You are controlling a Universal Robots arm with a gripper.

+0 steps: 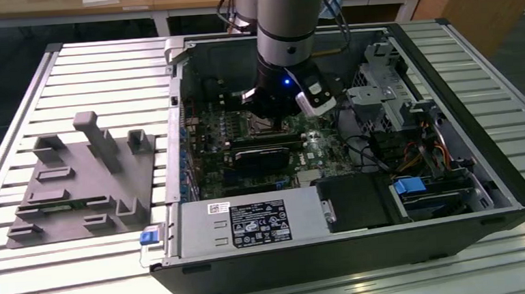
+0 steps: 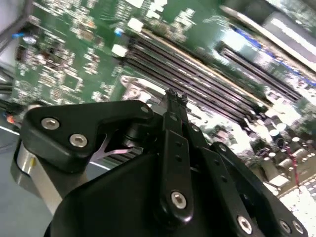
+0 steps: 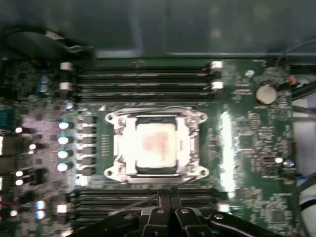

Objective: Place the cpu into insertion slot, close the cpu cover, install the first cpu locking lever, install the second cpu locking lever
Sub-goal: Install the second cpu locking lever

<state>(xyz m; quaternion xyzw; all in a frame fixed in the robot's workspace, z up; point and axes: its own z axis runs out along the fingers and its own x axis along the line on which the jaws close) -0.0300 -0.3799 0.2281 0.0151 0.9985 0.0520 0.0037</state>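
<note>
Item: open computer case (image 1: 483, 174), lying on its side on a slatted metal worktop (image 1: 102, 68). A grey moulded fixture tray (image 1: 82, 178) sits beside it, toward the exterior view's left.

Item: motherboard (image 3: 247, 148), green, with memory slots (image 3: 143, 79) on both sides of the socket.

Item: cpu (image 3: 155, 143), dull silver top, seated flat in the insertion slot at the middle of the board.

Item: cpu cover (image 3: 190, 143), silvery frame, lying down around the chip with the chip showing through its cut-out. It appears closed. Glare on the metal makes it hard to say whether it sits fully flat.

Item: locking levers. Thin bright wire runs along the socket edges. Latched or free, cannot be told through the glare.

Item: end effector (image 3: 165, 197), black, fingers (image 2: 175, 106) clenched tip to tip and grasping nothing. It hangs low over the board just beside the socket edge nearest the wrist. In the exterior view the arm (image 1: 287, 22) reaches straight down into the case.

Step in hand, as judged: placing and cover closing look done, so work stands at the first locking lever. The next move calls for the closed tips to meet the thin lever squarely, then press it down and under its catch without slipping onto the memory slots.
</note>
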